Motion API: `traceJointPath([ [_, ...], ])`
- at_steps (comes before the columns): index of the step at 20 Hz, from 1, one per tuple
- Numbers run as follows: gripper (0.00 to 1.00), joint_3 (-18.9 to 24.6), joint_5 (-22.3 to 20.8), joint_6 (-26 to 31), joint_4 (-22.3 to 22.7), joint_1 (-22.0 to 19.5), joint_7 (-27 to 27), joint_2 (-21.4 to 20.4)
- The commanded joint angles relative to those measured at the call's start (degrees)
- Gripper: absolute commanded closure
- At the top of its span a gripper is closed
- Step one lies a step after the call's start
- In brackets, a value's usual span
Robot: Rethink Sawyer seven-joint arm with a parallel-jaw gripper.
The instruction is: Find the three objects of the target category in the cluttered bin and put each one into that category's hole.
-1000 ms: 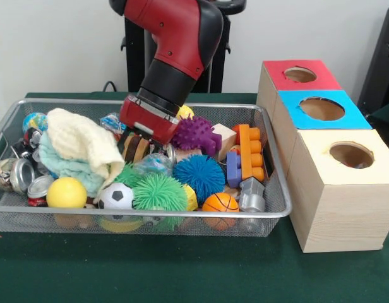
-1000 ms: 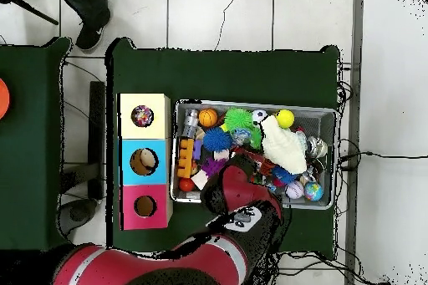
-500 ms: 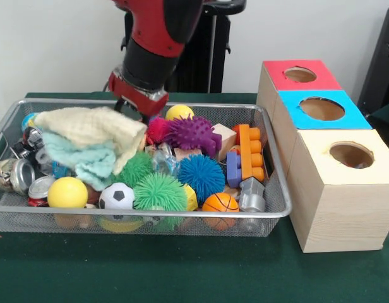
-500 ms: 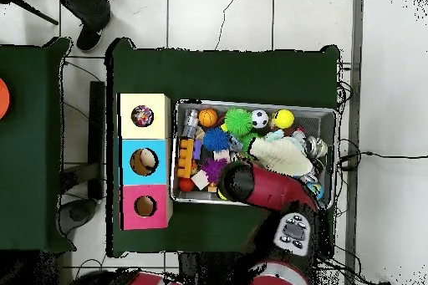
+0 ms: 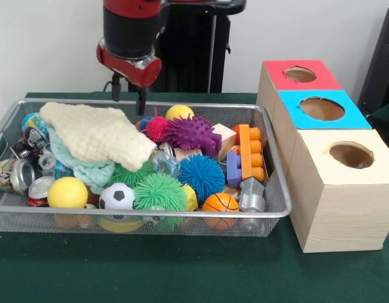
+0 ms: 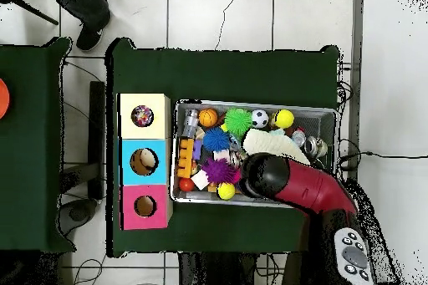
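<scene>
**Q:** Cloths of the target kind: where are they located?

**A:** No printed white cloth is identifiable among the bin contents. Inside the round hole in the yellow panel of the pale wooden box, the overhead view shows a multicoloured patch; what it is cannot be told. The wide silver wire-mesh bin stands on the green worktop, just beside the row of three boxes. A pale yellow waffle-textured cloth lies on top of the clutter at the bin's left end in the front view, over a light teal cloth.

**Q:** State of the end effector?

**A:** The end effector hangs above the bin's far rim, clear of the contents. Two thin dark fingers point downward with a visible gap between them, and nothing is held.

**Q:** Other bin contents?

**A:** A purple spiky rubber ball, a blue spiky ball, a green spiky ball, a smooth yellow ball, a small football-patterned ball, a small basketball-patterned ball, a stack of orange plastic bricks, and crushed metal cans at the left end.

**Q:** Box order?

**A:** In the front view the yellow-panelled box is nearest the camera, the blue-panelled box is in the middle, and the red-panelled box is farthest.
</scene>
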Motion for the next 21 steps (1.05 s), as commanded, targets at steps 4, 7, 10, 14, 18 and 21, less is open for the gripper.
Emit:
traceJointPath([
  [4,0.00,13.9,-10.3,-15.7,5.6,-3.1,-6.2,-10.0],
  [7,0.00,14.7,-11.4,-18.4,5.4,-3.5,-3.6,-11.6],
  [10,0.00,15.7,-11.8,-17.8,5.5,-4.1,-3.3,-12.4],
  [14,0.00,16.5,-12.4,-15.8,6.4,-4.8,-3.8,-14.5],
  [18,0.00,15.8,-13.2,-15.4,4.5,-3.8,-2.7,-12.4],
  [21,0.00,16.0,-13.4,-15.1,3.8,-4.1,-2.8,-11.8],
])
